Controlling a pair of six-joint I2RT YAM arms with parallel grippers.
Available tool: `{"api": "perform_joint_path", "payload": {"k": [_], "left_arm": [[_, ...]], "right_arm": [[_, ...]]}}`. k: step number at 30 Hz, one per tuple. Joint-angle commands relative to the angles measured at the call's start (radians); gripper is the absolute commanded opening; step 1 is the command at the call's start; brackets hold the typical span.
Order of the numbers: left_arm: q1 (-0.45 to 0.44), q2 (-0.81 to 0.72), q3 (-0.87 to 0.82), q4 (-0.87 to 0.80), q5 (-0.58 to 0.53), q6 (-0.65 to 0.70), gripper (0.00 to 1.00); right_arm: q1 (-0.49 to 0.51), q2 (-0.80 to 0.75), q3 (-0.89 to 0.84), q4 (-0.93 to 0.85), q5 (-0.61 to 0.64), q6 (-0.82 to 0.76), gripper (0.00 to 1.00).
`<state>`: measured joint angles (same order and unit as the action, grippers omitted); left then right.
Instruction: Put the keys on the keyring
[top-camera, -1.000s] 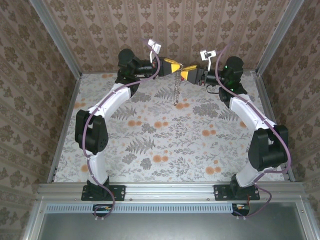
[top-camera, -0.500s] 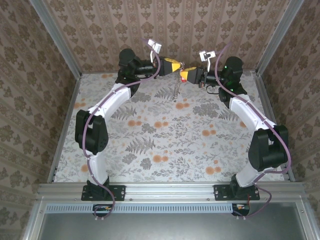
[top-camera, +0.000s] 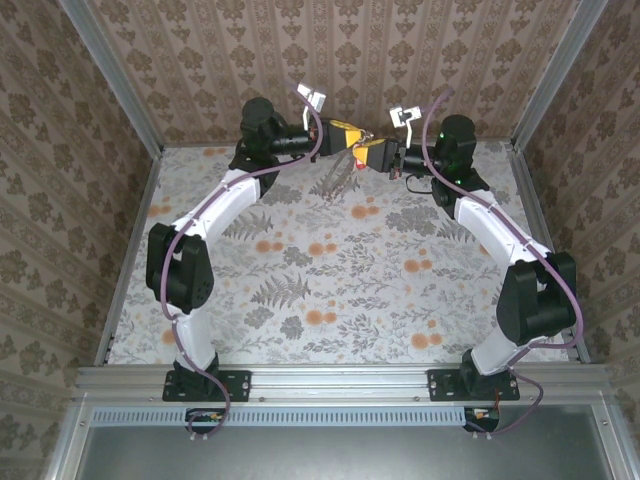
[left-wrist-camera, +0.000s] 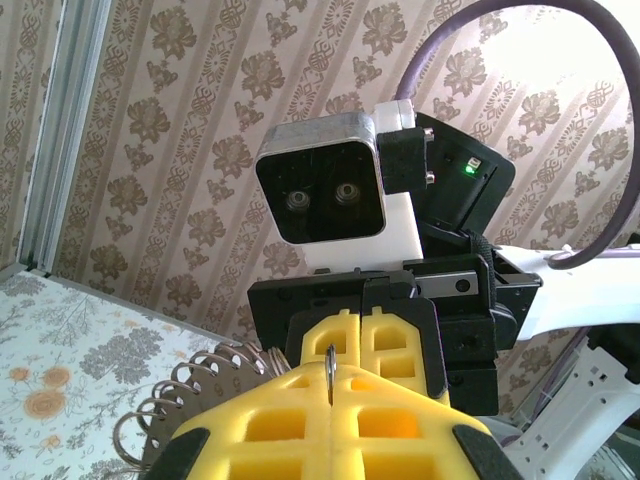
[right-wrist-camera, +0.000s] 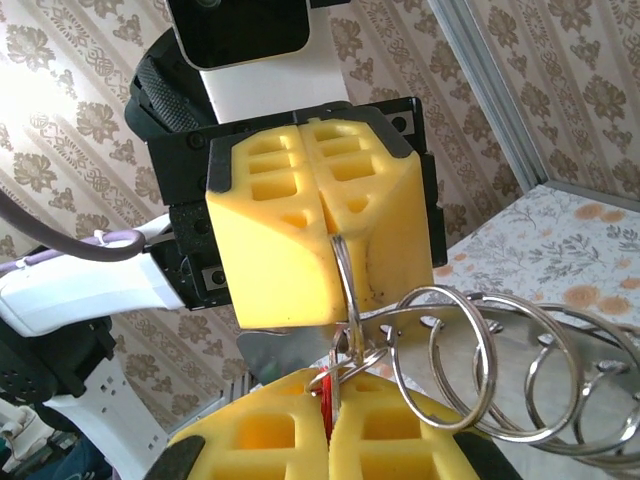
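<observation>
Yellow left hand (top-camera: 352, 134), yellow right hand (top-camera: 362, 153), silvery keyring (top-camera: 338, 178), red-headed key (right-wrist-camera: 325, 402), orange-flowered grey table (top-camera: 330, 285), brown damask walls (top-camera: 200, 50)

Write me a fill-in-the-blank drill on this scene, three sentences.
Both pincers' fingers are ____.
The left pincer is shut on the keyring, and the key in the right pincer has a ____ head.
The pincers meet above the table's ____ edge.
Missing: yellow; red; far.
</observation>
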<state>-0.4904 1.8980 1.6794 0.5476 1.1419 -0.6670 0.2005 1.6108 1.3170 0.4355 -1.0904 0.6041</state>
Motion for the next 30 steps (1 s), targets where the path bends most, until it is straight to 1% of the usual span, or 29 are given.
{"api": "perform_joint_path", "payload": {"k": [1, 8, 11, 13, 15, 16, 22, 23, 24, 25, 27, 28, 30], "left_arm": [[-0.008, -0.069, -0.006, 0.013, -0.032, 0.044, 0.00], [-0.011, -0.079, -0.023, 0.016, -0.044, 0.052, 0.00], [-0.016, -0.082, -0.032, 0.018, -0.048, 0.053, 0.00], [-0.019, -0.083, -0.038, 0.023, -0.051, 0.052, 0.00], [-0.020, -0.085, -0.046, 0.037, -0.057, 0.043, 0.00], [-0.020, -0.085, -0.049, 0.041, -0.059, 0.041, 0.00], [-0.022, -0.082, -0.051, 0.049, -0.064, 0.034, 0.00], [-0.021, -0.082, -0.053, 0.049, -0.066, 0.034, 0.00], [-0.020, -0.083, -0.056, 0.050, -0.071, 0.033, 0.00], [-0.020, -0.083, -0.058, 0.052, -0.075, 0.033, 0.00], [-0.019, -0.082, -0.060, 0.052, -0.086, 0.031, 0.00], [-0.018, -0.080, -0.063, 0.056, -0.090, 0.027, 0.00], [-0.014, -0.073, -0.063, 0.085, -0.090, 0.002, 0.00]], "right_arm": [[0.014, -0.014, 0.003, -0.028, 0.011, -0.023, 0.00], [0.031, 0.006, 0.014, -0.052, 0.030, -0.035, 0.00], [0.042, 0.028, 0.025, -0.026, 0.038, -0.007, 0.00], [0.061, 0.046, 0.050, -0.055, 0.022, -0.018, 0.00], [0.072, 0.052, 0.070, -0.138, 0.038, -0.075, 0.00], [0.074, 0.054, 0.071, -0.152, 0.038, -0.087, 0.00], [0.065, 0.059, 0.053, -0.132, 0.047, -0.065, 0.00], [0.060, 0.054, 0.048, -0.124, 0.050, -0.059, 0.01], [0.055, 0.047, 0.043, -0.117, 0.052, -0.052, 0.08], [0.050, 0.040, 0.037, -0.112, 0.053, -0.044, 0.16], [0.034, 0.016, 0.018, -0.102, 0.060, -0.030, 0.39], [0.025, 0.002, 0.007, -0.097, 0.060, -0.026, 0.45], [0.004, -0.037, -0.023, -0.096, 0.064, -0.023, 0.50]]}}
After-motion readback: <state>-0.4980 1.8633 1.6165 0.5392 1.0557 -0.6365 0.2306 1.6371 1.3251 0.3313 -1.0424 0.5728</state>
